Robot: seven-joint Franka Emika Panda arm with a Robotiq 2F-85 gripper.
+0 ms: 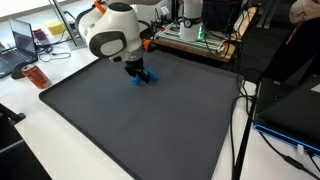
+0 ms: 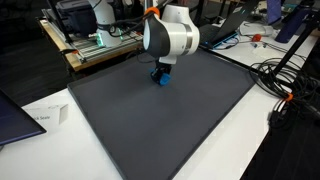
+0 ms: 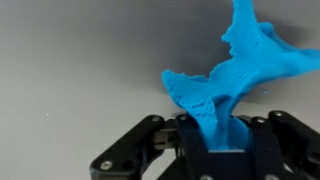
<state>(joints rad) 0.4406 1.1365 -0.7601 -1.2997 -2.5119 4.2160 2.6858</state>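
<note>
A bright blue cloth (image 3: 235,80) lies crumpled on the dark grey mat (image 3: 70,70). In the wrist view my gripper (image 3: 212,135) has its black fingers (image 3: 265,150) pinched tight on a fold of that cloth, the rest of it spreading away toward the upper right. In both exterior views the white arm stands low over the mat's far part, with the blue cloth (image 1: 143,77) (image 2: 163,78) peeking out beneath the gripper (image 1: 136,72) (image 2: 160,72). How much of the cloth still rests on the mat is hidden by the arm.
The mat (image 1: 140,125) (image 2: 170,120) covers a white table. A laptop (image 1: 20,45) and a red object (image 1: 37,76) lie beside it. A bench with electronics (image 1: 195,35) (image 2: 95,40) stands behind the arm. Cables (image 2: 285,85) trail along one side.
</note>
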